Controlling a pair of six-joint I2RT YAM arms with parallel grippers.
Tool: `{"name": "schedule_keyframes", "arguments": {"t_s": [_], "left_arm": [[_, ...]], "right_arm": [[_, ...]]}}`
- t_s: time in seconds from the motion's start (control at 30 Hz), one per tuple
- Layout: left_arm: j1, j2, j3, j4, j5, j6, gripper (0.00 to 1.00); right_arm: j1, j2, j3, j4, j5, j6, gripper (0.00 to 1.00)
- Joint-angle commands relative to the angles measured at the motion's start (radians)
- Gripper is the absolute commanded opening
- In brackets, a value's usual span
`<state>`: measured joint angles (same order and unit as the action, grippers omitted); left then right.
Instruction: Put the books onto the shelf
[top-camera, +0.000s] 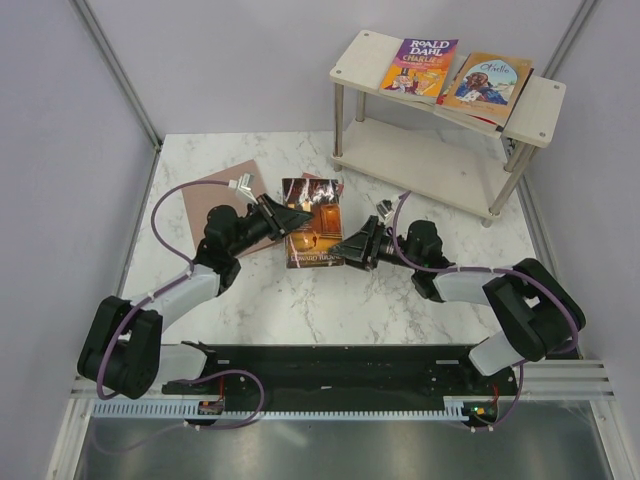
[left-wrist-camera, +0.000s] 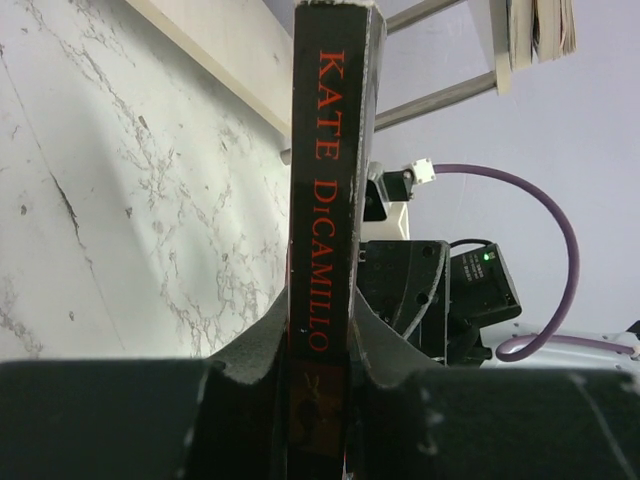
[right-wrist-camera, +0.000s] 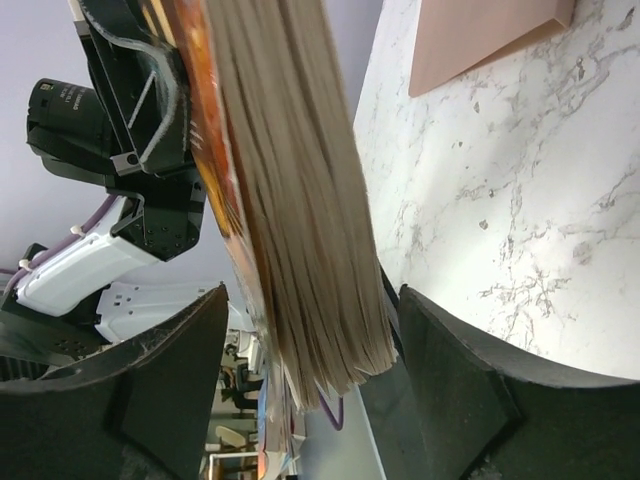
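The marble worktop (top-camera: 300, 310) carries the shelf (top-camera: 545, 110) at its far right corner. The shelf's top board holds the Roald Dahl book (top-camera: 420, 65) and the Othello book (top-camera: 490, 80) lying flat side by side, while its lower board is bare in the top view. A pale pink-red book (top-camera: 222, 195) lies flat on the worktop, well apart from the shelf on its left.

The dark brown-orange book (top-camera: 313, 232) is off the shelf, near its front left corner and between the two arms. The left gripper (top-camera: 295, 215) is clamped narrowly on its spine, with one finger pressed on each cover. The right gripper (top-camera: 352, 247) comes from the shelf side. Its jaws stand wide apart and straddle the page edge, with a gap showing on both sides, so it holds nothing.

This looks like a handover to the arm nearer the shelf. To do it well, the right gripper should push further over the page edge, so its pads land on both covers rather than on loose leaves. It should then close squarely and fully before the left gripper lets go. A thin paperback will sag and fan, so a deep bite near the middle of the edge should keep it level for the carry to the shelf.
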<state>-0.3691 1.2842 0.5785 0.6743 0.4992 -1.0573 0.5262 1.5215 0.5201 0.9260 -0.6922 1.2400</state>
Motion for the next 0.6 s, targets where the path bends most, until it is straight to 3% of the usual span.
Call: {"name": "schedule_keyframes", "arguments": {"t_s": [0.0,0.1,0.23,0.27,0.37,0.43,0.47,0.57], "left_arm": [[-0.002,0.004,0.041,0.102,-0.008,-0.029,0.02],[-0.005,0.013,0.040,0.103,-0.017,-0.029,0.02],[-0.011,0.046,0.053,0.123,-0.014,-0.035,0.02],[-0.014,0.064,0.060,0.128,-0.011,-0.035,0.02],[-0.021,0.104,0.076,0.137,0.004,-0.040,0.02],[-0.024,0.125,0.081,0.148,0.018,-0.049,0.02],[-0.024,0.132,0.081,0.151,0.022,-0.050,0.04],[-0.024,0.155,0.075,0.137,0.027,-0.043,0.34]], "right_arm": [[0.006,-0.017,-0.026,0.083,0.016,0.016,0.65],[0.008,-0.011,-0.022,0.125,-0.001,0.032,0.40],[0.012,0.003,-0.012,0.166,-0.020,0.046,0.24],[0.012,0.003,-0.011,0.169,-0.023,0.044,0.13],[0.012,0.005,-0.015,0.209,-0.036,0.049,0.01],[0.012,-0.003,-0.025,0.238,-0.036,0.053,0.00],[0.012,-0.007,-0.026,0.234,-0.027,0.047,0.00],[0.011,-0.035,-0.043,0.180,0.006,0.010,0.00]]}}
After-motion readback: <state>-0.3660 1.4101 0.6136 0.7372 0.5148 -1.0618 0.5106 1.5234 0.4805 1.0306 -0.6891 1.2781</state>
